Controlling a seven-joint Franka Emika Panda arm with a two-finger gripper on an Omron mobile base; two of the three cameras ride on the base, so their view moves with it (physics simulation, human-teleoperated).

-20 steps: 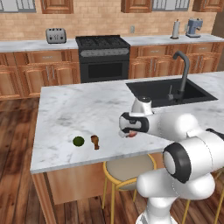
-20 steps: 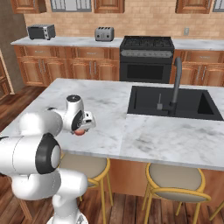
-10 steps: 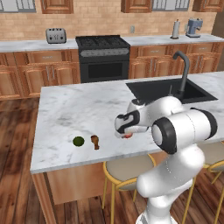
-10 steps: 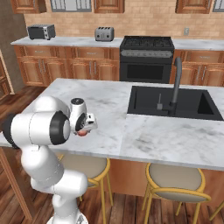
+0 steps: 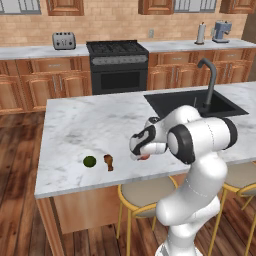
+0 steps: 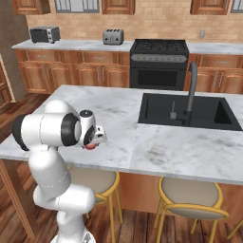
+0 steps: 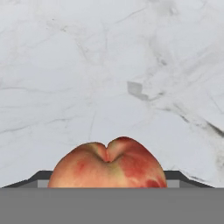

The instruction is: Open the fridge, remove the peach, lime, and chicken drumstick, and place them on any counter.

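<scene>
A white robot arm reaches over the near edge of a marble island counter point(image 5: 90, 122), its gripper point(image 5: 141, 154) clamped on a peach point(image 7: 107, 166). In the hand view the orange-red fruit sits between the jaws, cleft facing the camera, with bare marble beyond it. From the left base view the peach shows as a red patch under the hand, low over the worktop near its front edge; whether it touches the stone cannot be told.

This looks like the placing step for the last of the three items. The lime point(image 5: 89, 161) and the chicken drumstick point(image 5: 108, 162) already lie just beside each other near the front left corner of the worktop, apart from the hand. The next move likely calls for lowering the fruit onto the marble, parting the jaws, and lifting clear gently, since a round peach could roll toward the edge.

A black sink point(image 5: 192, 102) with a curved tap point(image 5: 209, 80) occupies the far right of the worktop, well apart. Stools point(image 6: 190, 194) stand below the front edge. Nothing blocks the spot beneath the hand.
</scene>
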